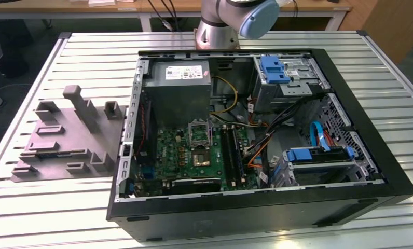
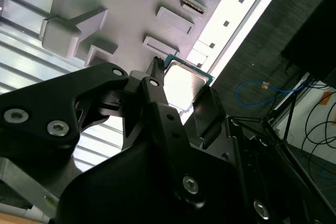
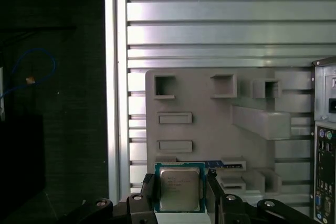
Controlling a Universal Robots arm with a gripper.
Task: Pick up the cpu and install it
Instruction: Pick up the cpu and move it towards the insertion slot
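The cpu (image 3: 179,187) is a small square chip with a silvery metal top and a green rim. In both wrist views it sits between the two black fingers (image 3: 148,188) of my gripper (image 3: 181,191), which is shut on its opposite edges. It hangs well above the grey moulded fixture (image 3: 210,124), and its top faces the camera in the first wrist view. In the second wrist view the cpu (image 2: 184,80) shows pale and glossy between the fingertips (image 2: 207,103) of the gripper (image 2: 181,86). The metal-framed socket (image 1: 198,129) lies on the motherboard inside the open computer case (image 1: 262,207).
The grey fixture (image 1: 61,145), with its raised blocks and slots, lies on the slatted metal table (image 1: 88,52) at the exterior view's left of the case. Inside the case are a power supply (image 1: 182,78), drive bays with blue tabs (image 1: 274,70) and loose cables (image 1: 283,124). The arm's base (image 1: 220,31) stands behind the case.
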